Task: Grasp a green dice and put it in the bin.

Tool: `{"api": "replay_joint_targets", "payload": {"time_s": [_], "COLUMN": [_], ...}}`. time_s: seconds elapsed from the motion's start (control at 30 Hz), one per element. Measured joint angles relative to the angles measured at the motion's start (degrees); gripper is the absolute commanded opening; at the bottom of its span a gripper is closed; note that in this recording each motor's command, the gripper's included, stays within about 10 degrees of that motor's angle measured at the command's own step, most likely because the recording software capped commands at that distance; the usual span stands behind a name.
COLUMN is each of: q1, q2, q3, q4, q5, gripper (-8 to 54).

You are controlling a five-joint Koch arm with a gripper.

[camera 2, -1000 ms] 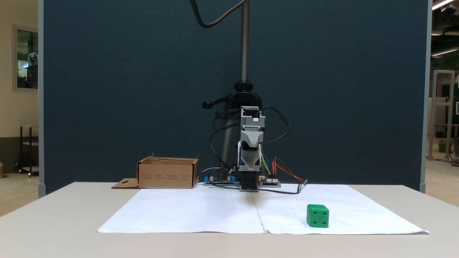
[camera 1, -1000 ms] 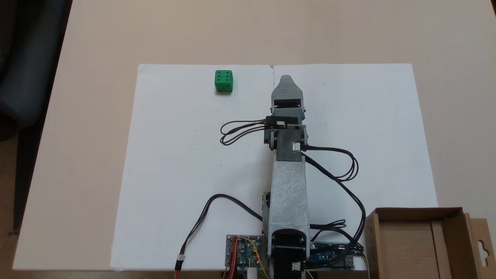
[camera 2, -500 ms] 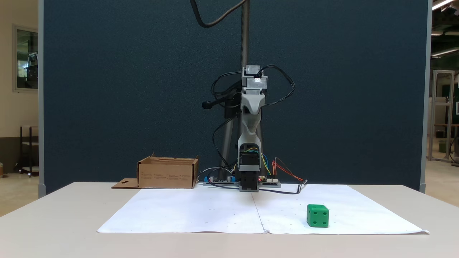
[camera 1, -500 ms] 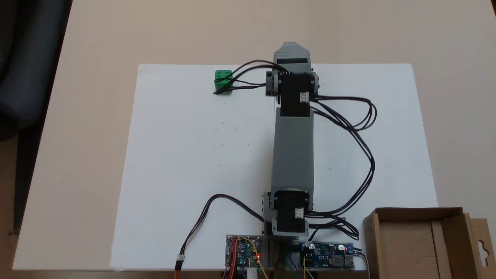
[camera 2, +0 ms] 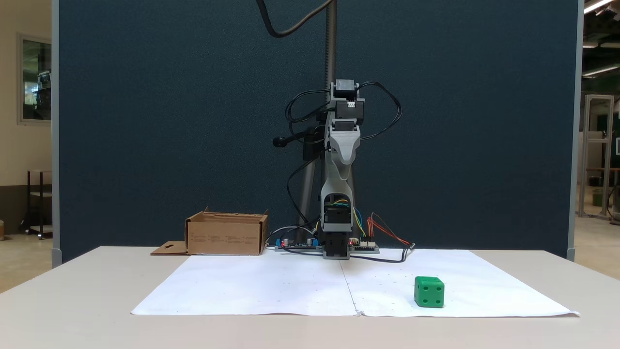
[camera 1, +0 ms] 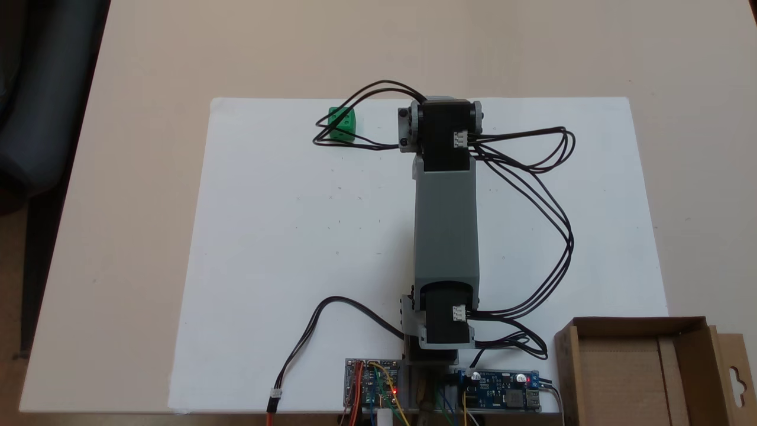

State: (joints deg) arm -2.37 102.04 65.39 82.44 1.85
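The green dice (camera 1: 342, 124) lies on the white sheet at the far left in a fixed view, with loops of black cable passing above it. In the front fixed view the green dice (camera 2: 429, 292) sits low on the right, near the sheet's front edge. My gripper (camera 2: 342, 161) hangs high above the sheet's middle with its grey tip pointing down, well apart from the dice. Its jaws lie one behind the other, so their state is hidden. From above, the wrist motor (camera 1: 443, 127) covers the gripper. The bin (camera 1: 639, 373), a brown cardboard box (camera 2: 226, 235), stands open beside my base.
A white paper sheet (camera 1: 284, 248) covers the table's middle. Circuit boards (camera 1: 372, 390) and loose black cables (camera 1: 550, 236) lie around my base. A camera pole (camera 2: 331, 53) and a dark blue partition (camera 2: 169, 121) stand behind the table.
My arm has lifted from low over the sheet to a tall raised pose, and the gripper tip has drawn under the wrist in the view from above. The dice has not moved.
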Motion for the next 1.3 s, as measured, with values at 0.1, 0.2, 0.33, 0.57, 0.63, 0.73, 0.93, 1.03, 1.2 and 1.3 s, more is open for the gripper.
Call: {"api": "replay_joint_targets", "payload": {"time_s": [0.1,0.2,0.33,0.57,0.63,0.73,0.93,1.03,1.2,1.3], "q1": [-1.4,-2.3,-3.3,-10.2,-12.4,-14.1,-17.3,-20.4,-25.8,-27.9], "q2": [-1.2,-1.2,-2.7,-7.5,-8.5,-10.9,-15.7,-18.3,-23.2,-26.9], "q3": [-1.1,-1.1,-1.3,-2.1,-2.4,-4.9,-17.3,-25.2,-33.8,-33.6], "q4": [0.3,0.4,0.4,0.4,0.4,0.4,0.4,0.4,0.4,0.4], "q5": [1.0,1.3,2.4,10.2,12.1,13.4,14.9,16.3,19.2,20.6], "gripper": [42.2,42.3,42.3,42.5,42.5,42.5,42.5,42.4,42.4,42.4]}}
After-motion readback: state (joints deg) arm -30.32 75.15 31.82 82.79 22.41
